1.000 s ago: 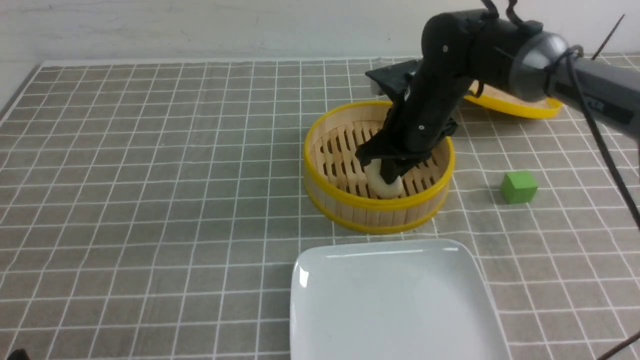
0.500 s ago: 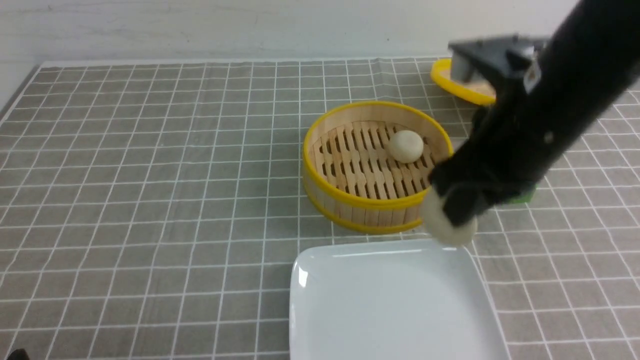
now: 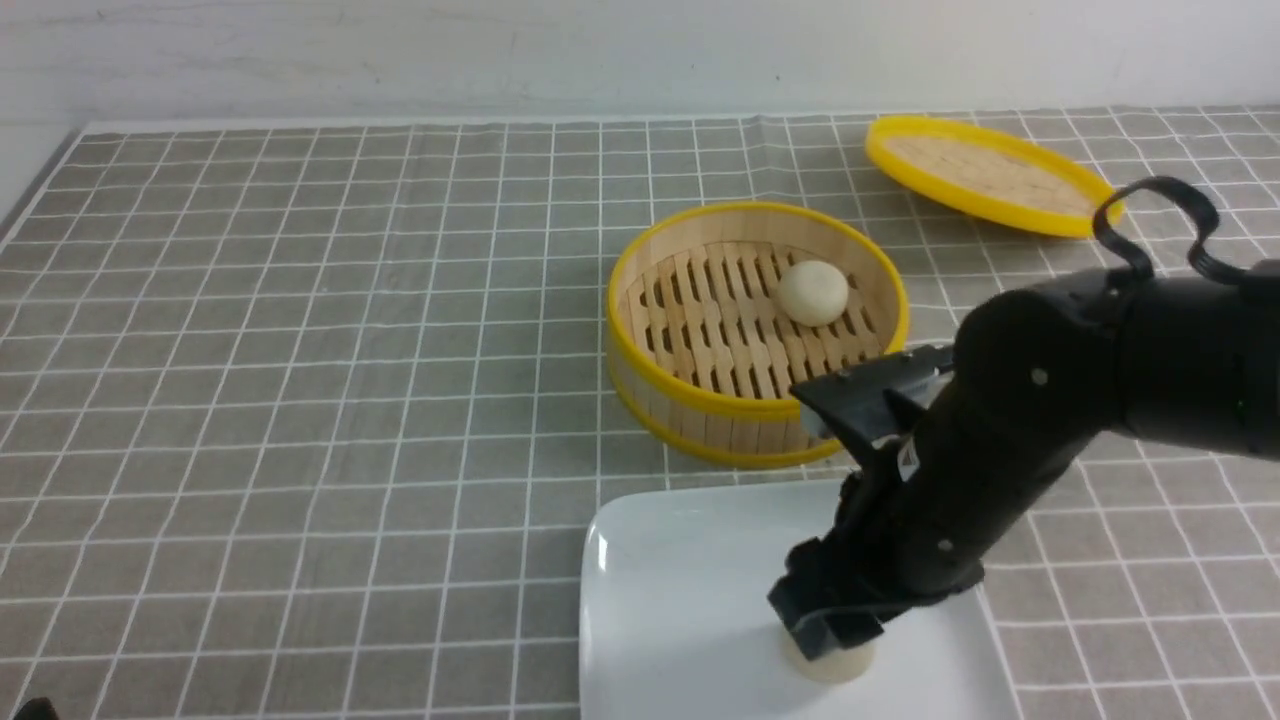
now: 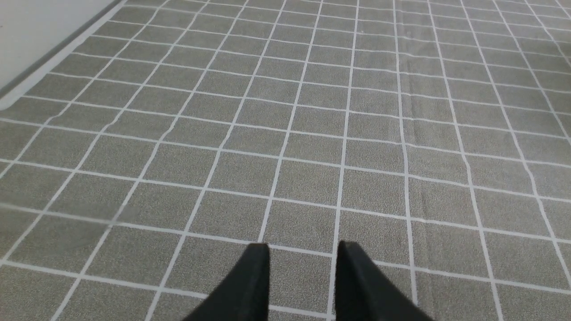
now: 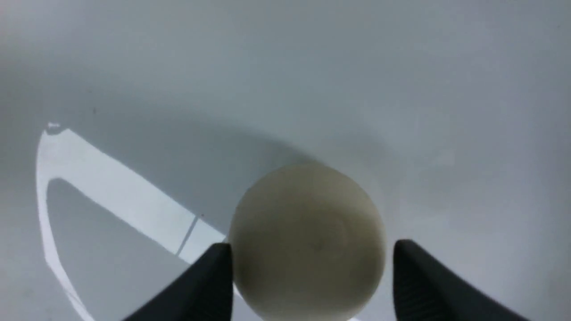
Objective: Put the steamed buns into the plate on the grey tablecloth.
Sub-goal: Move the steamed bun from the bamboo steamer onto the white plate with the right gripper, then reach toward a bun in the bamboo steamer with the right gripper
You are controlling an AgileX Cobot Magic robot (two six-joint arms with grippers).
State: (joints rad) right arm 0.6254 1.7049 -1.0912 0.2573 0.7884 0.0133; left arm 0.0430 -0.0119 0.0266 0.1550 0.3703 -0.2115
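Claw (image 5: 312,249) open (bun (image 5: 308,240) between fingers (image 5: 207,278))

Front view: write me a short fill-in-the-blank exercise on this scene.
The bamboo basket holds exactly ____ steamed bun.
The gripper at the other bun is on the robot's ____ arm.
That other bun is over the ____-coloured plate.
The basket's rim is coloured ____.

Missing words: one; right; white; yellow.

Grey tablecloth (image 3: 300,400) bears white plate (image 3: 690,610), bamboo steamer (image 3: 715,420), round lid (image 3: 990,175).
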